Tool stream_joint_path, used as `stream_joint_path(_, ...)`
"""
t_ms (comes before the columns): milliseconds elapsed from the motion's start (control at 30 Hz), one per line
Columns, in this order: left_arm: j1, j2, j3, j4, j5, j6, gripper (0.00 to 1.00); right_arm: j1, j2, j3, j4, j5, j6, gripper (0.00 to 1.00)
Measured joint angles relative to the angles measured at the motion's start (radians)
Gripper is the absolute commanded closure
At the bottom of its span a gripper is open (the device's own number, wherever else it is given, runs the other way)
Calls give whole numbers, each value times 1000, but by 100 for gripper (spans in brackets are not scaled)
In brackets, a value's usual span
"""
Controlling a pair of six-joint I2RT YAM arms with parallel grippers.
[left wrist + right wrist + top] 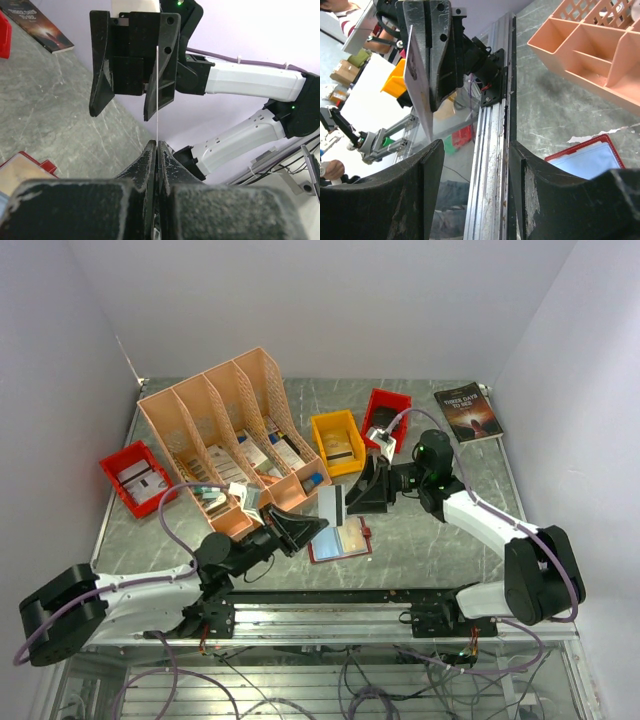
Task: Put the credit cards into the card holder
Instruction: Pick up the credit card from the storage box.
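A pale greyish credit card [331, 503] stands on edge in the air between the two grippers. My left gripper [322, 524] is shut on its lower end; in the left wrist view the card [157, 100] is a thin line rising from the pinched fingertips [156, 145]. My right gripper [351, 502] is open at the card's other end, and the card [417, 85] lies beside one of its fingers [427, 165]; contact cannot be judged. The red card holder [340, 542] lies open on the table just below, clear pockets up, and also shows as the holder [585, 160] in the right wrist view.
A pink file organizer [235, 430] stands at the back left. A yellow bin [337, 443] and two red bins [137, 476] [385, 415] hold cards and papers. A dark book [468, 412] lies at the back right. The aluminium rail [492, 150] runs along the near table edge.
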State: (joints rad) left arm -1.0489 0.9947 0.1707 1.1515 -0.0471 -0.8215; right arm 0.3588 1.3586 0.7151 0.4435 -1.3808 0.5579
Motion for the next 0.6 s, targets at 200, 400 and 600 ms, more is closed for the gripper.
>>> stream_joint_path(200, 57, -58, 27, -156, 82, 2, 93, 8, -13, 8, 5, -31, 13, 46)
stream_joint_path(400, 90, -18, 51, -196, 146, -2, 93, 16, -19, 43, -29, -73, -19, 45)
stream_joint_path(600, 95, 46, 58, -193, 206, -6, 93, 23, -14, 67, -31, -70, -2, 85)
